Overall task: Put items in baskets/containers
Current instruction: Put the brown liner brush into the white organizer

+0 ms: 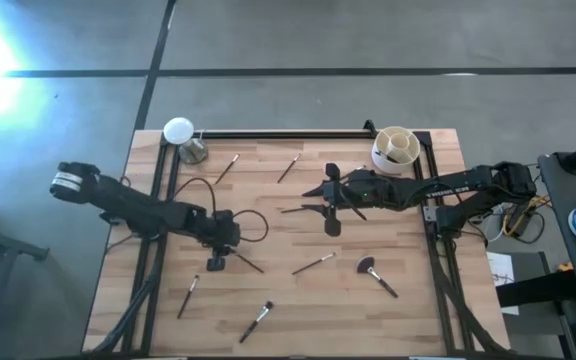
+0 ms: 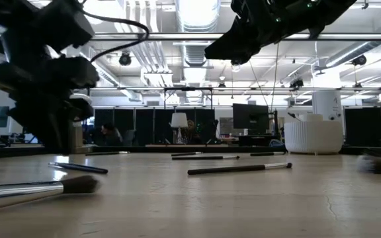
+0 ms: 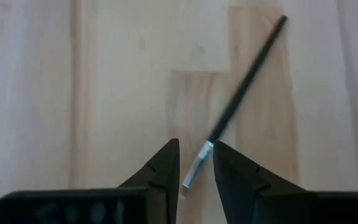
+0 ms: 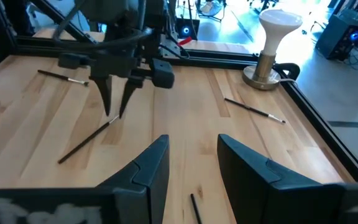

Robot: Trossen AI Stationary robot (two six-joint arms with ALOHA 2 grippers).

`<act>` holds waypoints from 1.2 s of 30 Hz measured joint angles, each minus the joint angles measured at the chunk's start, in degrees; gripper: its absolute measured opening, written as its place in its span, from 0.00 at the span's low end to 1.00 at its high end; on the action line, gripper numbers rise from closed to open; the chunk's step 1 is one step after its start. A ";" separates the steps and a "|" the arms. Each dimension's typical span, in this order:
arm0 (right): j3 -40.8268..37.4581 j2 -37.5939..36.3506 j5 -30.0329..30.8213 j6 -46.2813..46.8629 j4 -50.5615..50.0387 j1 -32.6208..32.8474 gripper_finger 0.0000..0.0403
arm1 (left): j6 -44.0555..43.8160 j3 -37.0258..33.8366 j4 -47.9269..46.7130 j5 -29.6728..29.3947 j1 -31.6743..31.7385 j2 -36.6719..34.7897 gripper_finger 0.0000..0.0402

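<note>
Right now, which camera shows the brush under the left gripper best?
The left wrist view: the brush fills it, its ferrule between the left gripper's open fingers. The right wrist view shows it farther off, the high view tiny, the low view unclear.

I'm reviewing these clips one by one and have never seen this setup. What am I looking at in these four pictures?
Two dark robot arms work at a pale wooden table. One picture looks straight down, one looks level across the tabletop, and two come from cameras on the arms' wrists. Thin makeup brushes lie scattered; a round cream-white cup stands at a far corner. The left end effector is low over the table, its open fingers either side of a dark-handled brush; whether they touch it is unclear. The right end effector hangs open above the table, holding nothing.
</note>
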 joint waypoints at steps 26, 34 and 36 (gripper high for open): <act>0.00 0.02 0.02 -0.34 0.20 0.02 0.33 | -2.63 -0.26 -2.03 -7.55 -5.38 6.73 0.03; 0.00 0.87 0.15 2.17 -0.36 2.29 0.28 | -7.39 -4.41 8.37 -12.11 -7.68 9.24 0.00; -0.04 2.11 0.59 3.32 -0.60 3.36 0.26 | -8.39 -5.83 12.62 -13.18 -7.98 9.07 0.00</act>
